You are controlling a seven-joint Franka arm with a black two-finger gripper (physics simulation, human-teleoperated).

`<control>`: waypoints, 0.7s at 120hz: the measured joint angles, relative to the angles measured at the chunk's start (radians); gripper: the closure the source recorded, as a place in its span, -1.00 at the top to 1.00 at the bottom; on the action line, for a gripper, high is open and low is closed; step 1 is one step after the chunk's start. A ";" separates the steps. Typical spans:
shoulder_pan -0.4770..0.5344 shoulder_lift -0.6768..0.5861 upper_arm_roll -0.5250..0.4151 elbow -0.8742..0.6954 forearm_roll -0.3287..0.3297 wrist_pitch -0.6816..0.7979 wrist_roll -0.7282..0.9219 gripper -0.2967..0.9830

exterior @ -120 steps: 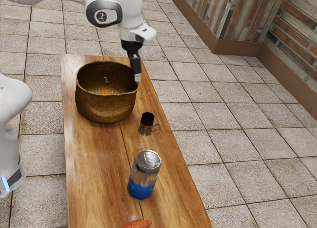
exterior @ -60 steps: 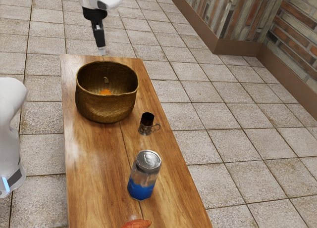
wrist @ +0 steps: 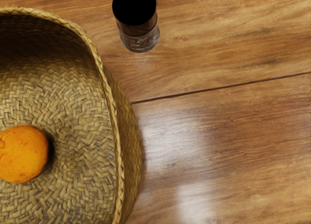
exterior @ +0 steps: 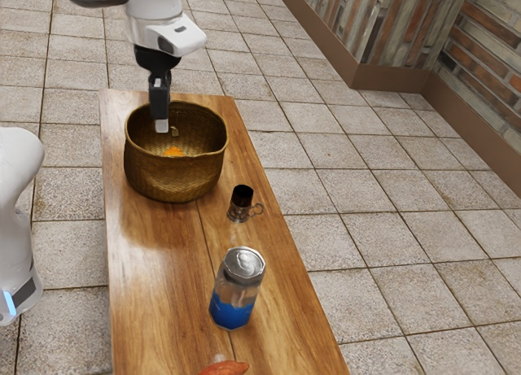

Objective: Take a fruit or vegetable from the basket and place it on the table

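A round, bright orange fruit [wrist: 23, 154] with slightly mottled skin is resting on the woven floor of a deep basket [exterior: 175, 176]. In the exterior view, its top is showing toward six o'clock in the basket's opening, the front wall hiding its lower part. The tan-brown basket, with its braided, uneven rim, is standing upright at ten o'clock in that view, sitting on a glossy, brown wooden counter [exterior: 155, 269] that is showing a dark lengthwise seam.

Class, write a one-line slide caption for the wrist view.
An orange fruit lies inside a woven basket; a dark-topped cup stands outside on the wooden table.
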 joint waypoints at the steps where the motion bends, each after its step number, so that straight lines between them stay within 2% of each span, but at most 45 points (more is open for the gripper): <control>1: 0.000 0.003 0.001 0.001 -0.001 0.001 -0.002 0.54; 23: -0.002 0.032 0.079 0.030 -0.002 0.021 -0.042 0.54; 44: -0.003 0.190 0.094 0.098 0.006 0.026 -0.067 0.54; 84: -0.002 0.235 0.241 0.123 0.063 0.050 -0.089 0.54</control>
